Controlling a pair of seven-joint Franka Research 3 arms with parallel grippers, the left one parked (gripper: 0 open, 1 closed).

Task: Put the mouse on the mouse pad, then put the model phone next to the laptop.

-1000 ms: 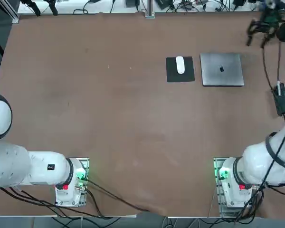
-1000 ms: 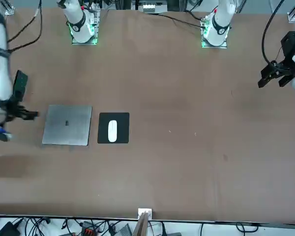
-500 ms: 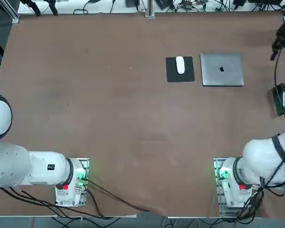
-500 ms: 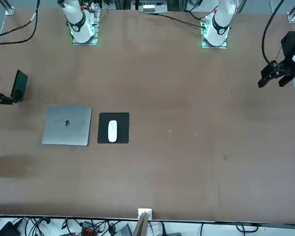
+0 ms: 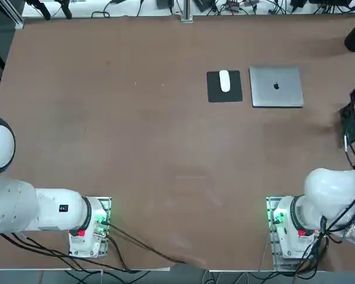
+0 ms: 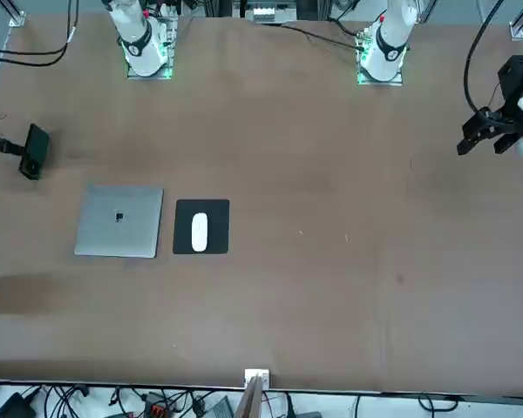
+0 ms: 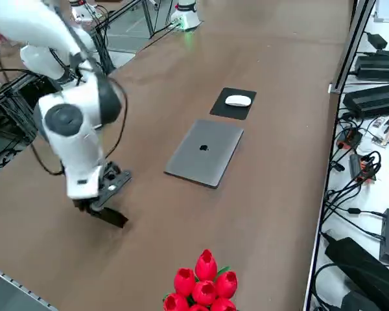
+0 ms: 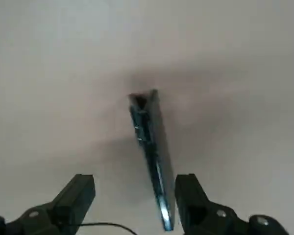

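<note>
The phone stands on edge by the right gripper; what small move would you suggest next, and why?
Probably ease the right gripper towards the phone until it sits between the jaws, since they are open and the phone lies ahead, not yet gripped.

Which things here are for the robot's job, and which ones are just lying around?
For the job:
- the white mouse, on its pad already
- the black mouse pad
- the silver laptop
- the dark phone
- the robot's right tool, open near the phone

Just lying about:
- the red flowers
- the black cables beyond the table
</note>
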